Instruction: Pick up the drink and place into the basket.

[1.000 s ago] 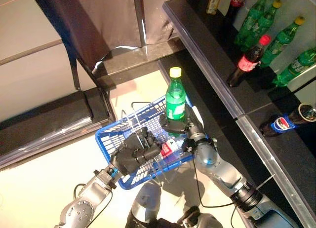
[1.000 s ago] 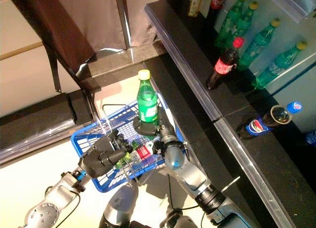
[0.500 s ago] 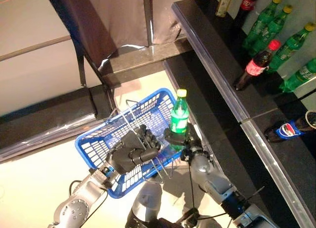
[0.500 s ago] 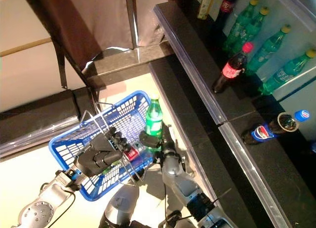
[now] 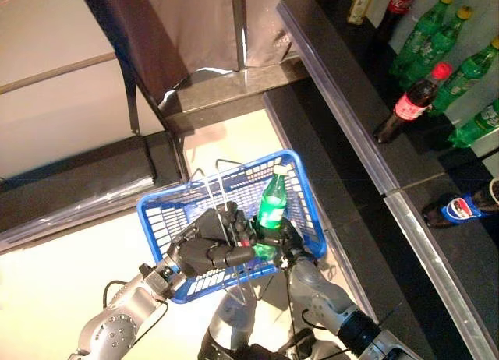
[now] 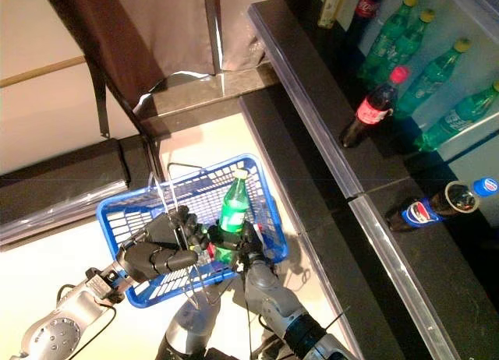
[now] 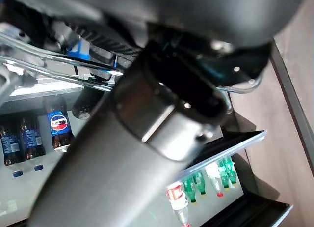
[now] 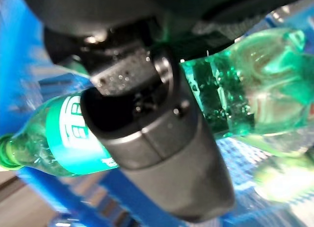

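The drink is a green bottle [image 5: 272,205] with a pale cap, standing tilted inside the blue wire basket [image 5: 165,213] near its right wall. My right hand [image 5: 278,237] is shut on the bottle's lower part. In the right wrist view the thumb [image 8: 147,124] crosses the green bottle [image 8: 245,84], with blue mesh behind it. My left hand [image 5: 209,248] is curled round the basket's metal handles [image 5: 216,198] at the front rim and holds the basket off the floor. The left wrist view shows the handle wire [image 7: 49,60] running past the hand's bulk.
A small bottle with a red label [image 5: 245,241] lies in the basket between the hands. A dark shelf ledge [image 5: 343,118] runs along the right, with a red-capped cola bottle [image 5: 408,107], several green bottles [image 5: 460,68] and a standing blue-labelled bottle [image 5: 458,207]. A dark stand [image 5: 156,111] rises behind the basket.
My right hand has brought the green bottle down from above the rim into the basket. The left hand has kept hold of the handles; the basket sits more to the left. The camera has shifted.
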Robot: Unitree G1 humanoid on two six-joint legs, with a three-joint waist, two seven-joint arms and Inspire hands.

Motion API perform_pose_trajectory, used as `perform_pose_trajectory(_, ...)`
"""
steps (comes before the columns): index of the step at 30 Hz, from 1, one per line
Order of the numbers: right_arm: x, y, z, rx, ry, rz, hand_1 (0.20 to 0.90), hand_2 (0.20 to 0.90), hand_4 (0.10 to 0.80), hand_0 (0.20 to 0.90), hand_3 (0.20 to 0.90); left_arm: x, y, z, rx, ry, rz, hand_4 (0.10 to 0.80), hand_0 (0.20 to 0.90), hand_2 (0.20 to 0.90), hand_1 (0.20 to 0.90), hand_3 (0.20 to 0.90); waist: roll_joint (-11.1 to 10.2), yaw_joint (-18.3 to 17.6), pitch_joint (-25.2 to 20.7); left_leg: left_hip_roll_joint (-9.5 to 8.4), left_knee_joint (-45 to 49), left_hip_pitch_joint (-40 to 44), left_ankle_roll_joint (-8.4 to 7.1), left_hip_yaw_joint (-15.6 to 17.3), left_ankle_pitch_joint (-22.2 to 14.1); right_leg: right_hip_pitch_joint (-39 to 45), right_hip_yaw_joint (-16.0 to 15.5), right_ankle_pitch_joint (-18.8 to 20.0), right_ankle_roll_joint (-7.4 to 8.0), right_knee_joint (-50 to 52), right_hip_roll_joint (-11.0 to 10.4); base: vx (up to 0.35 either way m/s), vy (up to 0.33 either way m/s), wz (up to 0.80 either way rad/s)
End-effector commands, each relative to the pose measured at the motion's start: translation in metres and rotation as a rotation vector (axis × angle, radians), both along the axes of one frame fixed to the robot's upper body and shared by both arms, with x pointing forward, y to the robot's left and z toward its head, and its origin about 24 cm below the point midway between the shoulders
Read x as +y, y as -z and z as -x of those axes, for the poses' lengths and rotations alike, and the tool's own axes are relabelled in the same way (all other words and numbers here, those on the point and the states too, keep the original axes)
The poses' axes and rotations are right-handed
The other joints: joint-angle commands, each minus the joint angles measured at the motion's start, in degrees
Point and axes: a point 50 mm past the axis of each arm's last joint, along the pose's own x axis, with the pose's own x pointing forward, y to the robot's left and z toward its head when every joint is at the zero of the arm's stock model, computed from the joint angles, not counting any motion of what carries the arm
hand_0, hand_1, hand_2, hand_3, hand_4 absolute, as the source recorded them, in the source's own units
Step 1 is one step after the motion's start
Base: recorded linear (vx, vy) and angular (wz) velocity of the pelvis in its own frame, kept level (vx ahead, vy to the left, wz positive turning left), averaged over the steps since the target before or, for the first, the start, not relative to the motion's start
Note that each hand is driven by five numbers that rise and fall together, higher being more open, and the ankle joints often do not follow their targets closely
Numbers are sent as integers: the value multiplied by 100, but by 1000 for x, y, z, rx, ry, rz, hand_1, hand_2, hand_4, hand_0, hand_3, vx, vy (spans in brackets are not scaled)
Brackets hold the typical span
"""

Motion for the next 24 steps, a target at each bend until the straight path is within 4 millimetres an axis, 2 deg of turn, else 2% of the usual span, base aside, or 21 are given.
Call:
perform_pose_trajectory(1, 57, -31, 2, -141, -202, -160, 300, 300, 100, 300, 200, -41, -110, 29, -699, 366, 369, 100, 300, 300, 300, 200, 31, -34, -1429, -306, 232, -112, 192, -207, -32, 301, -219, 907, -391, -1065, 473, 27, -30, 10)
perform_pose_trajectory(4, 61, -28, 4, -95, -223, -211, 300, 300, 100, 300, 200, -43, -109, 29, -695, 374, 363, 100, 300, 300, 300, 200, 13, -6, -1445, -297, 211, -94, 193, -222, -25, 326, -226, 912, -393, -1086, 494, 29, -20, 12)
perform_pose_trajectory(6, 69, -20, 11, 19, -252, -355, 300, 300, 100, 300, 200, -44, -107, 29, -687, 383, 355, 100, 300, 300, 300, 200, -7, 22, -1454, -285, 201, -87, 200, -226, -14, 347, -238, 928, -384, -1106, 500, 42, -14, 2)
perform_pose_trajectory(8, 72, -18, 14, 61, -258, -415, 300, 300, 100, 300, 200, -45, -107, 29, -685, 389, 352, 100, 300, 300, 300, 200, -13, 44, -1453, -285, 198, -81, 205, -232, -14, 356, -241, 925, -385, -1106, 504, 67, -43, 0)
perform_pose_trajectory(9, 76, -16, 17, 97, -268, -478, 300, 300, 100, 300, 200, -45, -106, 29, -681, 397, 346, 100, 300, 300, 300, 200, -41, 82, -1440, -255, 206, -8, 178, -240, -147, 406, -169, 788, -352, -1062, 531, 112, -82, 1)
perform_pose_trajectory(13, 83, -13, 21, 191, -272, -627, 300, 300, 100, 300, 200, -45, -104, 30, -671, 422, 339, 100, 300, 300, 300, 200, -55, 141, -1441, -244, 209, 6, 185, -261, -141, 449, -211, 803, -349, -1071, 541, 61, -31, 4)
perform_pose_trajectory(14, 86, -11, 23, 257, -274, -734, 300, 300, 100, 300, 200, -44, -102, 31, -664, 436, 332, 100, 300, 300, 300, 200, -64, 170, -1453, -230, 183, 42, 191, -273, -134, 478, -229, 807, -353, -1074, 557, 71, -9, 11)
perform_pose_trajectory(16, 87, -10, 23, 301, -255, -810, 300, 300, 100, 300, 200, -44, -101, 31, -661, 446, 330, 100, 300, 300, 300, 200, -70, 180, -1459, -226, 178, 56, 199, -275, -133, 489, -235, 811, -352, -1071, 563, 59, -3, 9)
perform_pose_trajectory(24, 89, -5, 21, 453, -165, -953, 300, 300, 100, 300, 200, -45, -101, 34, -646, 492, 330, 100, 300, 300, 300, 200, -97, 229, -1499, -209, 144, 110, 229, -279, -135, 534, -246, 866, -314, -1104, 575, 50, 3, 5)
